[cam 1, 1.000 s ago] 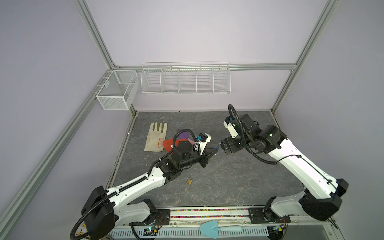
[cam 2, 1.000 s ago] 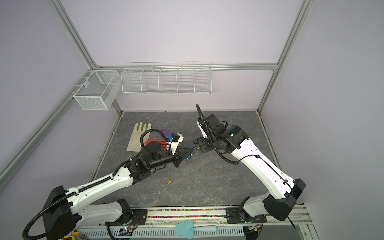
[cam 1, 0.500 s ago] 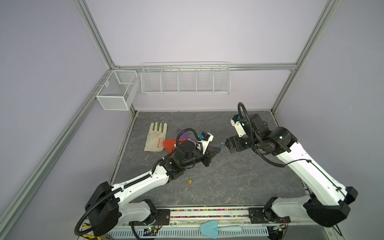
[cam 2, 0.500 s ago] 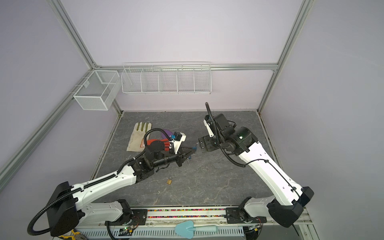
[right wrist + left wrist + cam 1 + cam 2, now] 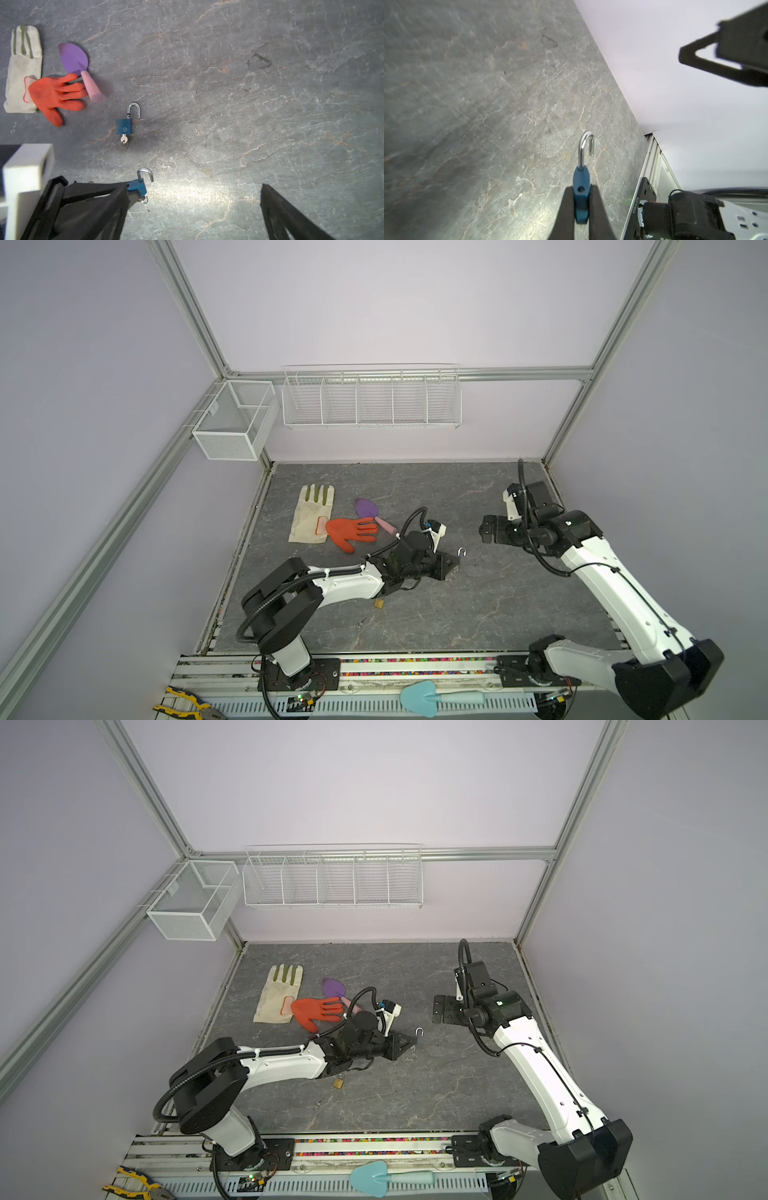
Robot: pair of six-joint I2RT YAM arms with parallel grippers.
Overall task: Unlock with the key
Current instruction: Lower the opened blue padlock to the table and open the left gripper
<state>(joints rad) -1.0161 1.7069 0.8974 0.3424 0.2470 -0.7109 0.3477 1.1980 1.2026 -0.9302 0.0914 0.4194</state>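
- Padlock (image 5: 581, 180), the blue one, is pinched tight in the left claw (image 5: 449, 565), low over the middle of the worktop (image 5: 478, 614). It does not touch down.
- Its silver hook (image 5: 586, 143) has sprung free at one end, and the key (image 5: 144, 199) sticks out underneath. So we think the unlocking is done and this is the letting-go part.
- Next, we guess, the left arm should lower the padlock softly and only then open up, so the key does not get bumped.
- A bit farther off, the right claw (image 5: 488, 529) is spread wide with nothing in it, well apart from the padlock.
- One second ago that right claw was right up against the key end of the padlock. Now it has pulled away to its own side, and the left arm has reached farther out across the worktop.
- Farther back, in the right wrist view, a second blue padlock (image 5: 124, 128) lies flat with a second key (image 5: 124, 138) in it. It is near the orange glove (image 5: 353, 531), the purple shovel (image 5: 365, 507) and the white glove (image 5: 311, 514).
- Farthest of all, a long wire basket (image 5: 372, 398) and a small wire basket (image 5: 232, 423) hang on the walls.
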